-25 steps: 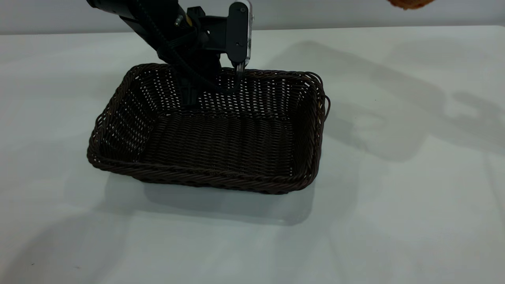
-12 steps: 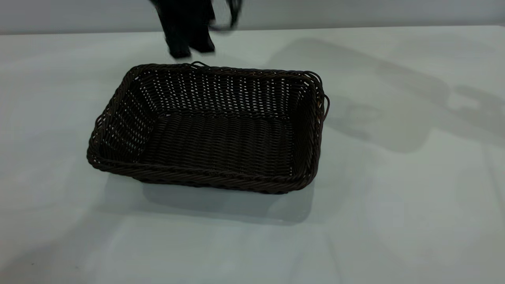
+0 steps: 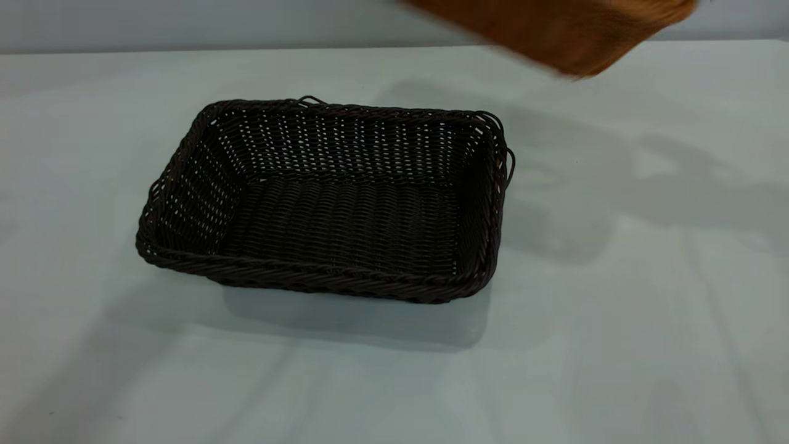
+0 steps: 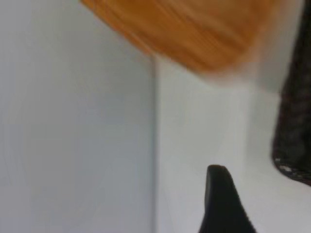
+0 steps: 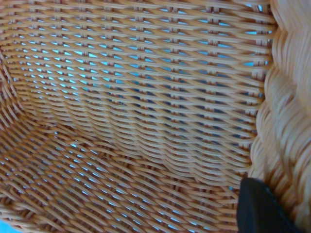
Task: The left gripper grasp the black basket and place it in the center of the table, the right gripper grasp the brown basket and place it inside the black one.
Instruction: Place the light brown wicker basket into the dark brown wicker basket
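The black basket (image 3: 327, 203) stands upright and empty on the table (image 3: 616, 345), near its middle. The brown basket (image 3: 555, 31) hangs blurred in the air at the back right, above and behind the black basket's far right corner. My right gripper (image 5: 274, 196) is shut on the brown basket's braided rim (image 5: 286, 121), one dark finger (image 5: 257, 208) inside its wall. My left gripper is out of the exterior view. The left wrist view shows only one of its fingers (image 4: 218, 194) over bare table, apart from the black basket's rim (image 4: 294, 126), with the brown basket (image 4: 194, 29) beyond.
A grey wall runs behind the table's far edge (image 3: 185, 49). Shadows of the arms and the lifted basket fall on the table to the right of the black basket (image 3: 585, 185).
My left gripper has let go of the black basket's far rim and pulled back up out of the exterior view. The brown basket has swung in from the upper right, lower and nearer the black basket.
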Available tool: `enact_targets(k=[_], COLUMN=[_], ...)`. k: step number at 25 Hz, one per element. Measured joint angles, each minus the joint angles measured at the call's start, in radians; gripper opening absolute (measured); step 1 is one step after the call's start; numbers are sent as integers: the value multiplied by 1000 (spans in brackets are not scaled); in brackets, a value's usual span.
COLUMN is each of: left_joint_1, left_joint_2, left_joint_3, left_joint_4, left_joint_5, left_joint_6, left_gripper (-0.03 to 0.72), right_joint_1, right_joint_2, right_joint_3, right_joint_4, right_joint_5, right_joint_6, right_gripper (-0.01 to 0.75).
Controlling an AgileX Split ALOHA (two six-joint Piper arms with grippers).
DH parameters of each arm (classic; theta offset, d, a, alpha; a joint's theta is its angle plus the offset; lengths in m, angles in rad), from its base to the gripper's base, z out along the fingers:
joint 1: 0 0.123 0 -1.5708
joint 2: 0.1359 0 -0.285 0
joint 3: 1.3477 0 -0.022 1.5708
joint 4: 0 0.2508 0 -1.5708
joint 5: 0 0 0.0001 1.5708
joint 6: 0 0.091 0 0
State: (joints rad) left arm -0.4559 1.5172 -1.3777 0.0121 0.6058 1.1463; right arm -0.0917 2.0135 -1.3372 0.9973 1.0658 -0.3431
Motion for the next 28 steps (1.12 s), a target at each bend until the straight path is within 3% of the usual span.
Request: enact_targets(k=[6,9,16,28], left_joint_1=[6,6,6,6], left_joint_2=[-147,-177,-189,-189], left_joint_3=[0,0,1,1], left_joint_4=[0,0,0,0], left_joint_5=[0,1,31,49], left_joint_6=[1,-13,-60,-65], left_gripper=[390,390,390,390], right_joint_1=[245,311,332,373], right_joint_2=[43,63,153,219], right_joint_3=[-2,-2,-5,-12], right_joint_4=[-63,-82,-78,-98], right_joint_5=[-53,-113,-173,-98], right_joint_6=[35,47,48,46], right_gripper=[65,66,69,78])
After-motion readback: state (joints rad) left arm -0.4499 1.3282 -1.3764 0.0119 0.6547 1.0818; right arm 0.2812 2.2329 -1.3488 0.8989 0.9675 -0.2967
